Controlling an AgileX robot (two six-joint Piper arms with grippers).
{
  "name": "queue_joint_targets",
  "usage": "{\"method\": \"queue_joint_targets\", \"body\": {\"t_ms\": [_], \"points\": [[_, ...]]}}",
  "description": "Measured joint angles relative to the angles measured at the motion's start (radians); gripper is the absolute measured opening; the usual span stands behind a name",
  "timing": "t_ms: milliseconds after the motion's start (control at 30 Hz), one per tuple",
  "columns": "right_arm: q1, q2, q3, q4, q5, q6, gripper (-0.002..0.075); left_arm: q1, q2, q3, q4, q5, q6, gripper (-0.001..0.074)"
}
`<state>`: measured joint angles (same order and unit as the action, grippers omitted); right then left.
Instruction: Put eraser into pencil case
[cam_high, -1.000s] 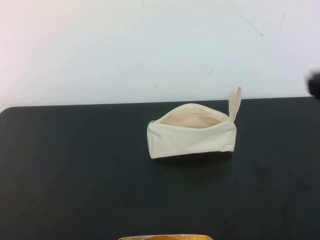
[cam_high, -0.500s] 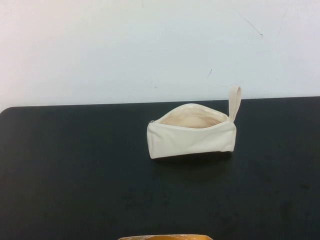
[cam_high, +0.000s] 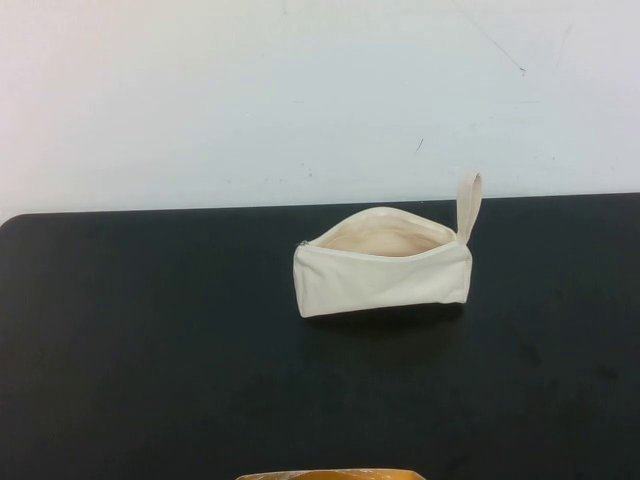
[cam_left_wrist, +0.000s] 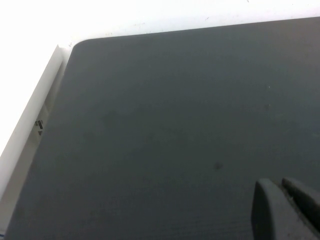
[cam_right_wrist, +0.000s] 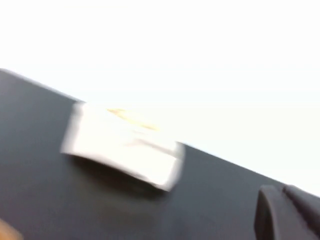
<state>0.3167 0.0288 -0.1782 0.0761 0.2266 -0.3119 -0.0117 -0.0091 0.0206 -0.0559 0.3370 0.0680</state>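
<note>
The cream-white pencil case (cam_high: 383, 268) stands on the black table (cam_high: 150, 340) right of centre, zip open, beige lining showing, loop strap upright at its right end. It also shows blurred in the right wrist view (cam_right_wrist: 122, 145). The eraser shows in no view. Neither gripper appears in the high view. My left gripper (cam_left_wrist: 280, 184) is shut and empty above bare table near the table's left edge. My right gripper (cam_right_wrist: 281, 189) is shut and empty, well away from the case, over the table.
An orange-yellow object (cam_high: 330, 474) pokes in at the front edge of the high view. A white wall stands behind the table. A white ledge (cam_left_wrist: 30, 115) runs along the table's left side.
A dark part of my right arm at the right edge of the high view one second ago has left that view. The pencil case has not moved.
</note>
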Motion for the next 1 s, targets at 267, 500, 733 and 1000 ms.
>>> {"method": "queue_joint_targets", "body": {"t_ms": [267, 500, 733, 1000], "points": [[-0.426, -0.040, 0.114, 0.018, -0.004, 0.005, -0.0001, 0.000, 0.000, 0.000, 0.000, 0.000, 0.000, -0.0002], [-0.499, -0.040, 0.200, -0.034, -0.004, 0.138, -0.0001, 0.000, 0.000, 0.000, 0.000, 0.000, 0.000, -0.0002], [-0.387, -0.041, 0.206, -0.107, 0.013, 0.278, -0.0001, 0.000, 0.000, 0.000, 0.000, 0.000, 0.000, -0.0002], [-0.336, -0.041, 0.206, -0.140, 0.109, 0.331, -0.0001, 0.000, 0.000, 0.000, 0.000, 0.000, 0.000, -0.0002]]}}
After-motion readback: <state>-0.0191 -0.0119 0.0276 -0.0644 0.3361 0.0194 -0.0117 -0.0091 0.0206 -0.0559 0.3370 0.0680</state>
